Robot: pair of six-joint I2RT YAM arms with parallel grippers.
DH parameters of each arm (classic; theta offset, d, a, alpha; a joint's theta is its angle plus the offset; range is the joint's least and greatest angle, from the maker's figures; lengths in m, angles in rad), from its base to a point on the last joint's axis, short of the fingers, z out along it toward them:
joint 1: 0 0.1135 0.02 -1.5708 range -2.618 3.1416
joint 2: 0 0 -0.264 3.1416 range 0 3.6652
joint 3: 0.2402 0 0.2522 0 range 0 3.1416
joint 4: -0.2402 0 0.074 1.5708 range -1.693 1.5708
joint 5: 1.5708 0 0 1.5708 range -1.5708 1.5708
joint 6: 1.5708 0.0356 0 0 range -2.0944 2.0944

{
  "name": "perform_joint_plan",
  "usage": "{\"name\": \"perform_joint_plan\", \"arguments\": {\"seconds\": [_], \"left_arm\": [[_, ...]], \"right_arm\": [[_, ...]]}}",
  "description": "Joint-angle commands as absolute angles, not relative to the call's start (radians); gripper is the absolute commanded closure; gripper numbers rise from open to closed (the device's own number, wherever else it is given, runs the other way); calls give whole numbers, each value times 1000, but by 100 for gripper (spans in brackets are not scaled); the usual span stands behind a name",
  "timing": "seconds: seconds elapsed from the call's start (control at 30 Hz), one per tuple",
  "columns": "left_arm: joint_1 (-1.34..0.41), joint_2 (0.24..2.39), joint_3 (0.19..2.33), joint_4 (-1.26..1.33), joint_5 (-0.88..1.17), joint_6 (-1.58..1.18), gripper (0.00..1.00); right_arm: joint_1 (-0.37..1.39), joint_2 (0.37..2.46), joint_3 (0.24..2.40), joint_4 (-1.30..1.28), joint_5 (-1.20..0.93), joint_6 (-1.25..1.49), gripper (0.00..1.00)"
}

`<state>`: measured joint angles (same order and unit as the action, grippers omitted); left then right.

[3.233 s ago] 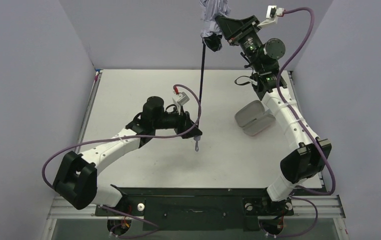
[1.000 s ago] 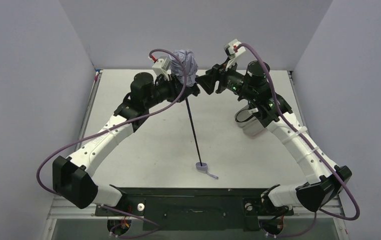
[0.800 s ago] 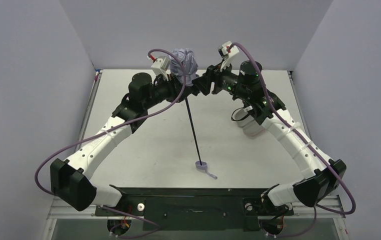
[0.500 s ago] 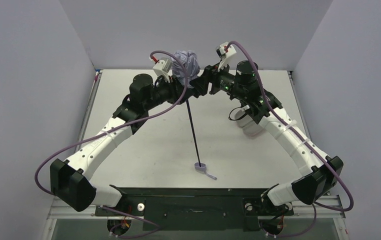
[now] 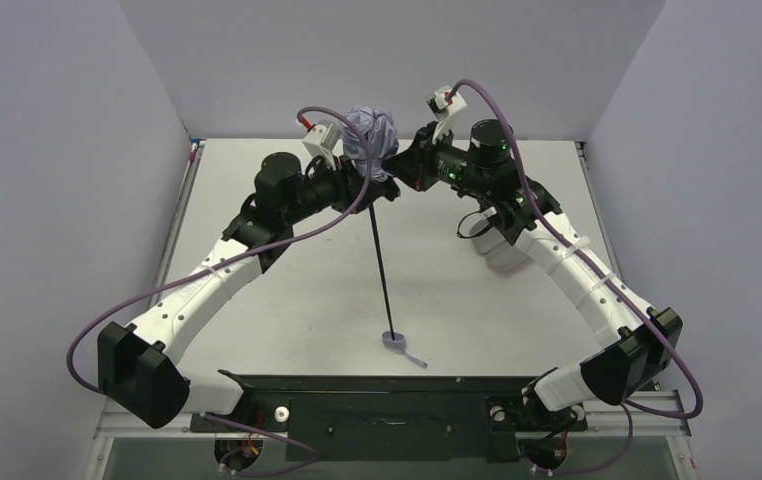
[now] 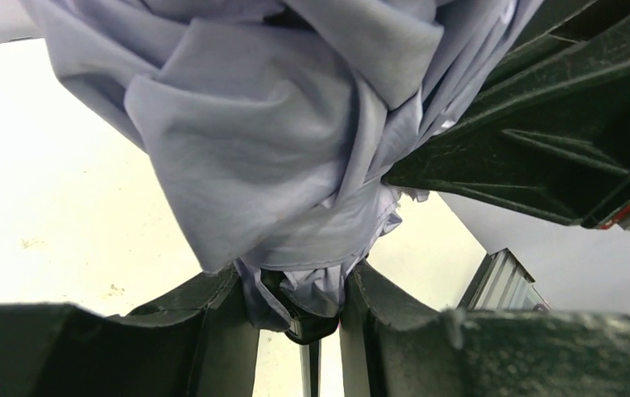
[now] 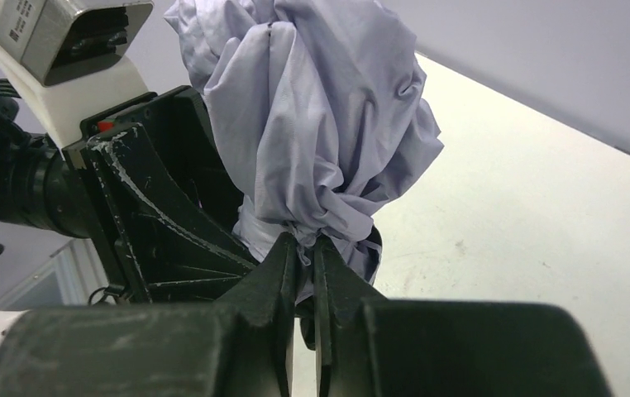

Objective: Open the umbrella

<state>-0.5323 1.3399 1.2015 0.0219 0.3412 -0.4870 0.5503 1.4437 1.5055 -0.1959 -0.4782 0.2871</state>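
A: Arm pose?
B: Both elbows low and out at the near corners, forearms slanting up and inward. L arm (image 5: pixel 207 275) reaches fwd-right, R arm (image 5: pixel 577 275) fwd-left. Wrists meet nose to nose over the far middle of the tabletop (image 5: pixel 307 320).
A: Tools?
B: L tool (image 6: pixel 295 281) part-closed, pinching the umbrella (image 5: pixel 371 140) at the gathered neck under the canopy (image 6: pixel 262 141), w/ fabric plus a black part btwn its fingers. R tool (image 7: pixel 304 246) pressed together, thin fold of canopy caught at the tips, just beside L tool.
A: Umbrella where?
B: Up in the air btwn the two, canopy bunched on top, not spread. Shaft (image 5: pixel 380 260) drops slightly tilted to the handle (image 5: pixel 393 342) near front-middle. Strap (image 5: pixel 413 357) trails right.
A: Anything unclear?
B: Can't tell if handle touches tabletop or hangs just above. Top view: both tools' fingers lost behind fabric and wrist bodies. L wrist view cuts canopy off at top, and the black part in the pinch is too dark to ID. Grey open case mostly hidden behind R arm.
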Motion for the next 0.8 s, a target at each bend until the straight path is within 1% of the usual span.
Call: {"name": "perform_joint_plan", "arguments": {"seconds": [0.0, 0.17, 0.4, 0.47, 0.57, 0.77], "left_arm": [[-500, 1273, 1206, 167, 405, -509, 100], [-475, 1271, 1182, 212, 445, -561, 100], [-404, 1277, 1137, 339, 555, -688, 100], [-387, 1282, 1126, 361, 573, -721, 100], [-371, 1285, 1114, 381, 594, -755, 100], [-358, 1289, 1096, 436, 635, -812, 100]], "right_arm": [[489, 1443, 1536, -155, -537, 310, 100], [451, 1437, 1518, -145, -586, 309, 100], [356, 1424, 1452, -17, -831, 418, 100], [337, 1419, 1429, 62, -887, 474, 100], [327, 1412, 1416, 110, -923, 497, 100], [309, 1405, 1406, 111, -968, 488, 100]]}}
